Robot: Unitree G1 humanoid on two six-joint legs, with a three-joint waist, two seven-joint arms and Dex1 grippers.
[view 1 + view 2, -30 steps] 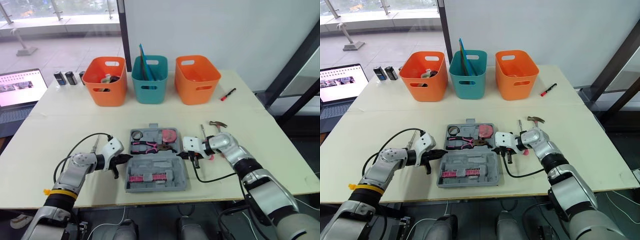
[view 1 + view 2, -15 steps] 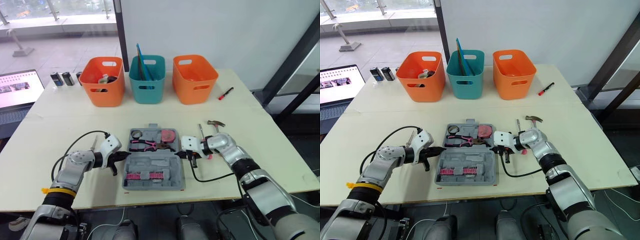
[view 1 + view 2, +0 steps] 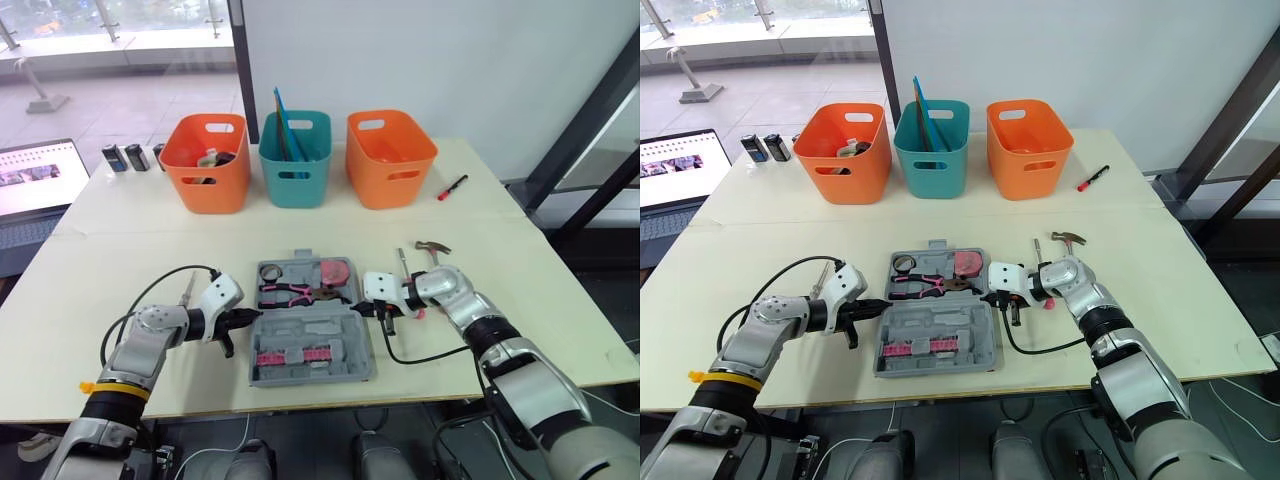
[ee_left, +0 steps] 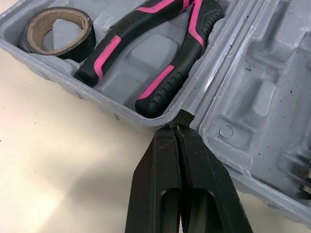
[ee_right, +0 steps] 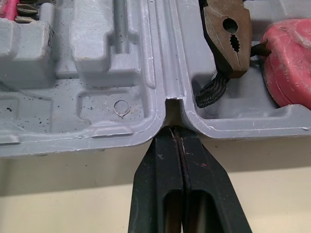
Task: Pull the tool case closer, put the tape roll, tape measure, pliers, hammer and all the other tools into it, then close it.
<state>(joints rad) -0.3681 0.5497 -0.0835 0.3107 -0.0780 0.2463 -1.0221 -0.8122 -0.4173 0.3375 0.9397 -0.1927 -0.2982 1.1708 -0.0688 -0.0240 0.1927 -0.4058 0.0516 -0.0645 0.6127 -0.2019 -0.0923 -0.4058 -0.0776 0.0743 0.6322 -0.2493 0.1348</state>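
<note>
the step in hand looks like drawing the tool case [image 3: 320, 328] nearer: it lies open near the table's near edge, between the two arms. the left gripper [image 4: 179, 127] has its black fingers clenched flat together, nothing between them, with the tips lodged in the hinge notch on the case's left side. the right gripper [image 5: 176, 130] is clenched the same way, its tips against the matching notch on the right side

the tape roll [image 4: 77, 48], pliers [image 4: 165, 77] and tape measure [image 5: 289, 68] already sit in the far half. the hammer [image 3: 437, 247] lies on the table just right of the case, beyond the right gripper

the next move probably calls for an even pull toward the near edge from both sides, so the case does not twist. after that a gripper must release and go for the hammer

the case is grey moulded plastic, thin-walled, with rounded recesses and a scuffed, speckled floor. the tape roll is a black band around a brown cardboard core. the pliers have black handles with pink stripes and a dull brown ridged head. the tape measure is a rounded pink-red lump. the table is smooth and cream
</note>
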